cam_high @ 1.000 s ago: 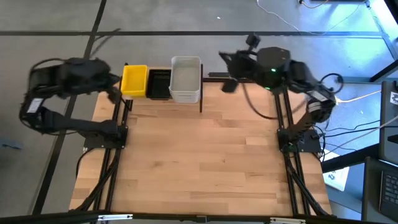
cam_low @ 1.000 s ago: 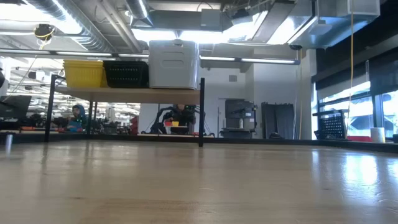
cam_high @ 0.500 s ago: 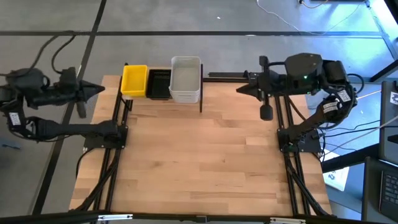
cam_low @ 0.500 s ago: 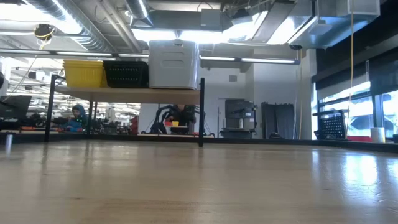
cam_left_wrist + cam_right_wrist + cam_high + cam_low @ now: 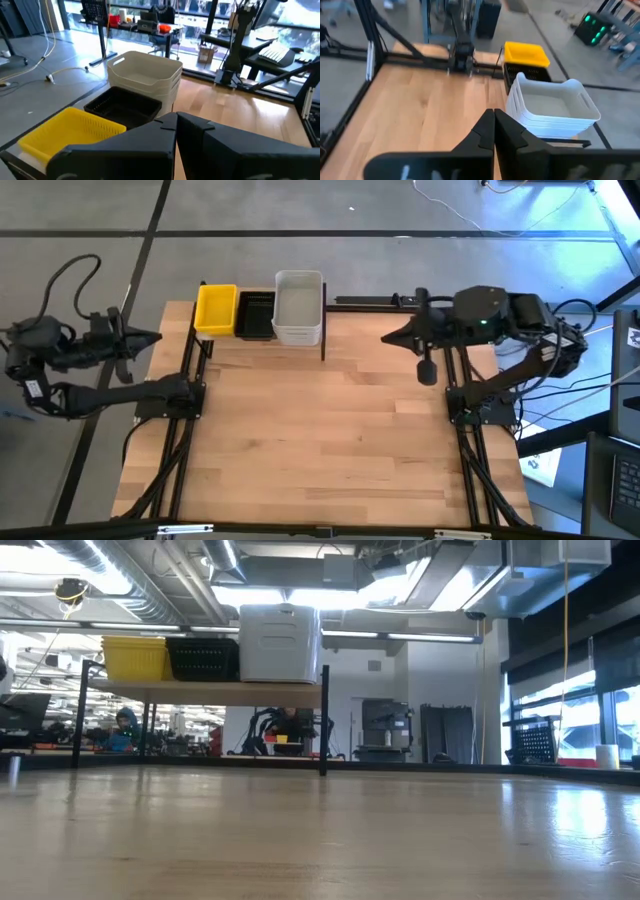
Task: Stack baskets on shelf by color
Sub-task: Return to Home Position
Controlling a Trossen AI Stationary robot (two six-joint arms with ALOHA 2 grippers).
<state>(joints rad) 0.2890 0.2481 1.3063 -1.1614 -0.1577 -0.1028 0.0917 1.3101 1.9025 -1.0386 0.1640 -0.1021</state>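
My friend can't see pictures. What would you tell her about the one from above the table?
Baskets sit in a row on a shelf at one end of a wooden table: yellow baskets, black baskets, then white baskets. A dark robot arm waits at each side, left pincer and right pincer both shut, holding nothing.

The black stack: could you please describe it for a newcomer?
Find the shelf at the table's far edge. Three basket stacks line it; the black stack is the middle one, between yellow and white, the only dark, perforated one.
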